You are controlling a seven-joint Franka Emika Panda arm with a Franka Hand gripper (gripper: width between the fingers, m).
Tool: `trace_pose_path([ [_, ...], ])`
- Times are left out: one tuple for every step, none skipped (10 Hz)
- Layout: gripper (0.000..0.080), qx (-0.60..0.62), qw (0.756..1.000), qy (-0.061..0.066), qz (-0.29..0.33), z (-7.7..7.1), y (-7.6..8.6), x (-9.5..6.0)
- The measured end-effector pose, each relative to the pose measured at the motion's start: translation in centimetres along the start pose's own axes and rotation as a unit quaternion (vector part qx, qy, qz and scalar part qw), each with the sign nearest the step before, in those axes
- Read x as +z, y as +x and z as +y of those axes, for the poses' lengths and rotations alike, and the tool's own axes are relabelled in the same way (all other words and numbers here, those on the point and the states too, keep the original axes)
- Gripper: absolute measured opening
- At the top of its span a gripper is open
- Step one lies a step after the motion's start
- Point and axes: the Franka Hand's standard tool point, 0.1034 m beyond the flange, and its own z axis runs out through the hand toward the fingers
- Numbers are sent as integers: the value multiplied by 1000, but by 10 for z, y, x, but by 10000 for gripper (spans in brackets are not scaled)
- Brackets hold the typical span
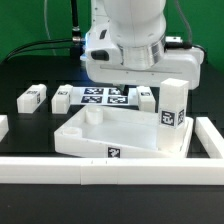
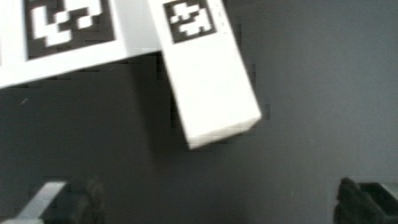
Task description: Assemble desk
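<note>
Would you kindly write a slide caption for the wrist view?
Open pincer over a tagged white desk leg lying beside the marker board.

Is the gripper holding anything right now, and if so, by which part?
Nothing is held. The gripper is open, with only bare table showing between its jaws; the leg ahead lies untouched.

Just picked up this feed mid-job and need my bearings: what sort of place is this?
Most likely a robotics lab bench: a black table edged by a low white border wall, the marker board fixed on it, and tagged white desk parts such as the upright leg.
</note>
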Motion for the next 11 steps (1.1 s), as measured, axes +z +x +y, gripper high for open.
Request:
trace_pose_path([
  [649,0,1000,-1,0,1,-2,6],
  [649,0,1000,-2,-8,1,-3,6],
  [649,0,1000,-2,-8,2,-2,6],
  [649,2,1000,-3,-21,4,-5,8],
  [649,5,999,-4,-49,6,-8,10],
  [649,4,997,-5,-82,8,-8,11],
  [649,-7,996,-4,-85,5,-6,12],
  [649,-8,993,-6,-116,5,-15,13],
  [649,-5,989,-8,-147,7,-17,15],
  [649,-2,983,-9,-182,10,-17,17],
  [649,0,979,-10,-203,12,-13,19],
])
